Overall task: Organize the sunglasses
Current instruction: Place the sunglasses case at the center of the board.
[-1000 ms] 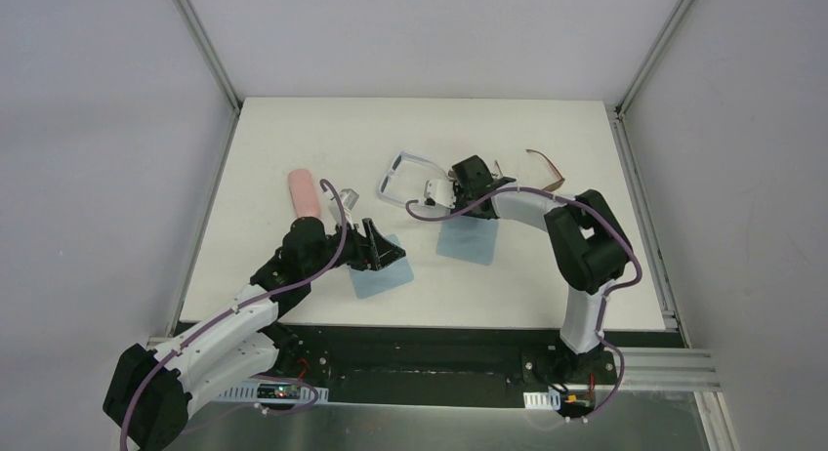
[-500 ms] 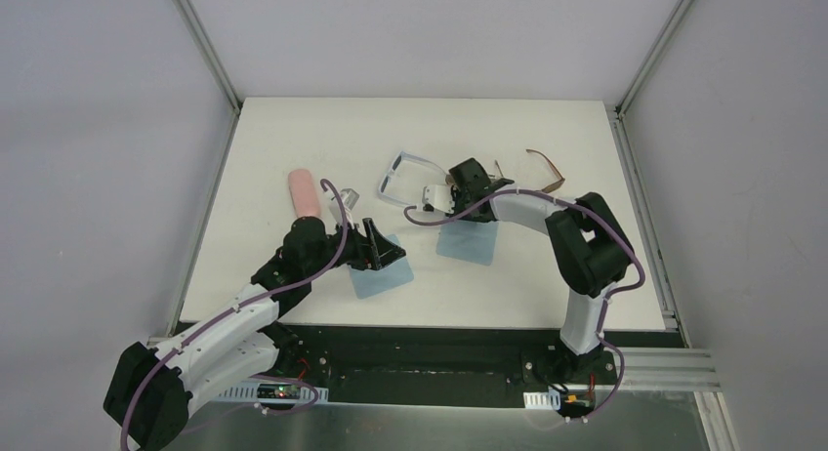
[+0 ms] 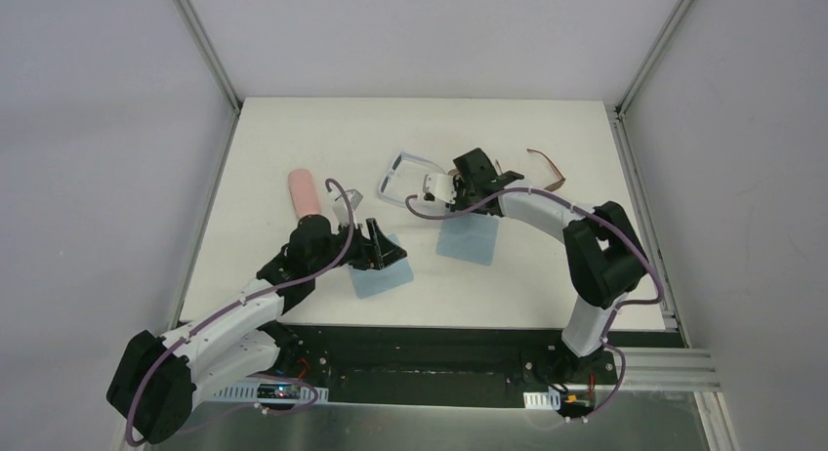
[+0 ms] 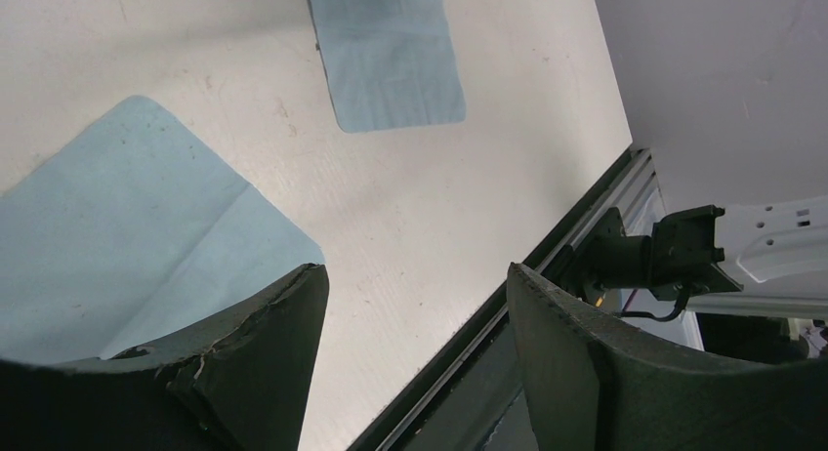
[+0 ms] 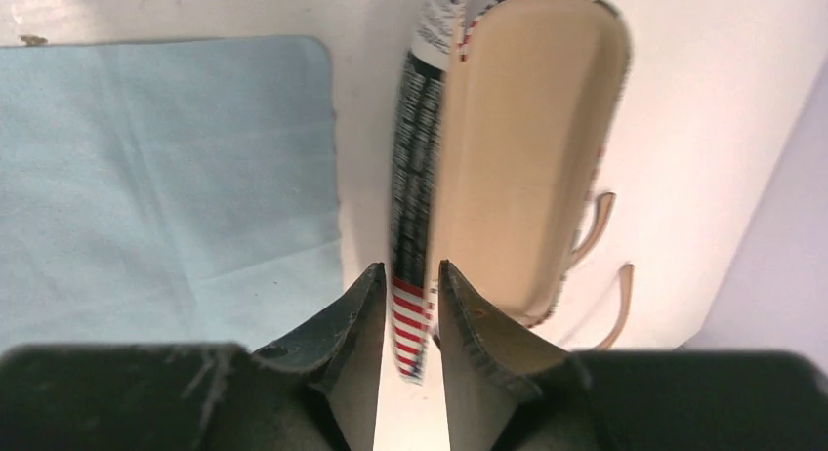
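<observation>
The pale whitish sunglasses [image 3: 398, 172] lie open at the table's middle back. The thin brown sunglasses [image 3: 547, 168] lie at the back right, just behind my right arm. My right gripper [image 3: 455, 184] [image 5: 410, 267] is opening around the upright lid [image 5: 414, 168] of the open black-and-white lettered case [image 3: 435, 186], whose tan inside [image 5: 522, 148] faces up. Thin pale temple ends [image 5: 601, 222] show beside the case. My left gripper [image 3: 379, 246] [image 4: 415, 270] is open and empty, well above the corner of a light blue cloth [image 3: 383, 275] [image 4: 117, 207].
A second light blue cloth [image 3: 468, 241] [image 5: 166, 168] [image 4: 391, 51] lies just in front of the open case. The pink case [image 3: 304, 192] lies at the left. The table's front edge and black rail [image 4: 547, 275] are near my left gripper.
My right gripper has risen a little with the case lid between its fingers. My left gripper has edged slightly right over the cloth, still open.
</observation>
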You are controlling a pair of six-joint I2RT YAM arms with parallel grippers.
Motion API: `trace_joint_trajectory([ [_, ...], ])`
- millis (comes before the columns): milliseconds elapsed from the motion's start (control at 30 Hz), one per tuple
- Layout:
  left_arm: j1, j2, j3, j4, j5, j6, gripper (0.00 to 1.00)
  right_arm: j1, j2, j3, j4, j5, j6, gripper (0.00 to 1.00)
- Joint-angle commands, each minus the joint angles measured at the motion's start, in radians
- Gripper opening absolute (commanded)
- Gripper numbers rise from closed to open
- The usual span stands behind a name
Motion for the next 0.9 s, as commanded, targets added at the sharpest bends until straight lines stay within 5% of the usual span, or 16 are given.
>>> trace_joint_trajectory([
  [0, 0.002, 0.039, 0.038, 0.043, 0.001, 0.039, 0.69, -0.009, -0.094, 0.048, -0.005, -0.023, 0.024, 0.29],
  [333, 0.002, 0.13, 0.148, -0.027, 0.012, 0.122, 0.68, -0.063, -0.208, 0.041, -0.009, -0.069, 0.073, 0.3],
  [700, -0.057, 0.459, 0.502, -0.322, -0.115, 0.335, 0.52, -0.337, -0.503, -0.164, -0.032, -0.526, 0.35, 0.28],
  [867, -0.166, 0.635, 0.647, -0.39, -0.141, 0.458, 0.48, -0.368, -0.617, -0.287, -0.069, -0.651, 0.342, 0.27],
])
